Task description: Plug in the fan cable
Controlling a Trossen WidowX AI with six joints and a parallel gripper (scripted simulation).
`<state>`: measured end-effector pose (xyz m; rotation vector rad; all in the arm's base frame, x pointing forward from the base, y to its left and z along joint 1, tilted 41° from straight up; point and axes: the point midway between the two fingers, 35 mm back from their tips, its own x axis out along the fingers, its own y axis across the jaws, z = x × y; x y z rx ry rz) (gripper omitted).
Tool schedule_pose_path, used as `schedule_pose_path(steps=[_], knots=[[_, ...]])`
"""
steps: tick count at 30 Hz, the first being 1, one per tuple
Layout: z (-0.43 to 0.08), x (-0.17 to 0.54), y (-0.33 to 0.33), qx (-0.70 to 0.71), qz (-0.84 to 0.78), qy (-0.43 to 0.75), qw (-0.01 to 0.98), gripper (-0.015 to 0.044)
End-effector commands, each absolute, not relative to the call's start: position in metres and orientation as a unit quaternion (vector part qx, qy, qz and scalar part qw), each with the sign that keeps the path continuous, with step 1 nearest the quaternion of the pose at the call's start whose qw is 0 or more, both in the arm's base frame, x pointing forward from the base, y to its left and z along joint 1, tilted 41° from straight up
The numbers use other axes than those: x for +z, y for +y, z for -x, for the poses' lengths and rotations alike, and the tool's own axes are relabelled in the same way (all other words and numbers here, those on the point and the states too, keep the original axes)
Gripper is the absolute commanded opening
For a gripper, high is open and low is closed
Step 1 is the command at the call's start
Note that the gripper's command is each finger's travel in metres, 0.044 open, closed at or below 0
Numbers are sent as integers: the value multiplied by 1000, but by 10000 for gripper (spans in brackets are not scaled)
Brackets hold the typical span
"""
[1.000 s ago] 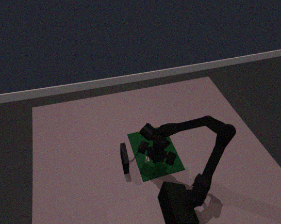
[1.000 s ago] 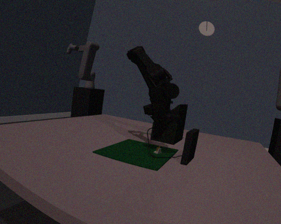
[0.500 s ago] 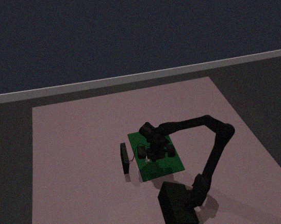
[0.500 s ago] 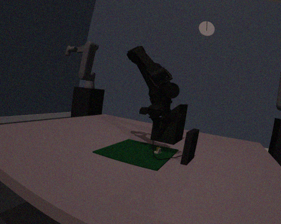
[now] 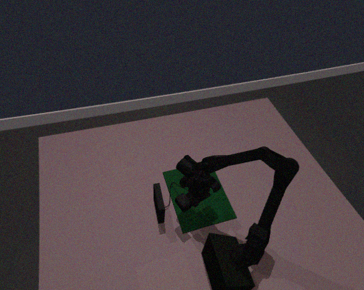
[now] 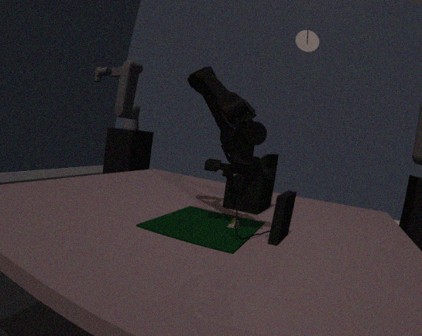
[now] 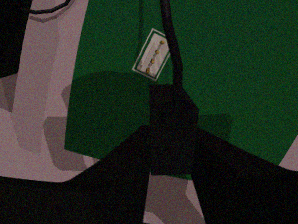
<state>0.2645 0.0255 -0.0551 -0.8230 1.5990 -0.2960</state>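
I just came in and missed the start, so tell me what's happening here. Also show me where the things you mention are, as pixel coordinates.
A robot arm's gripper [image 7: 166, 132] is shut on the dark plug [image 7: 172, 102] of a fan's cable [image 7: 172, 45]. It holds the plug beside the white four-pin header [image 7: 152, 56] [image 6: 232, 224] on the green board [image 5: 225, 208] [image 6: 180, 228] [image 7: 240, 65]. The pins show bare, so the plug is not yet on.
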Motion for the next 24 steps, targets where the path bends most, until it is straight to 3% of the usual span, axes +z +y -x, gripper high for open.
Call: schedule_pose_path(steps=[1, 24], knots=[[-266, -57, 26, -81, 397, 703, 585, 0], [-276, -60, 29, 199, 594, 678, 384, 0]])
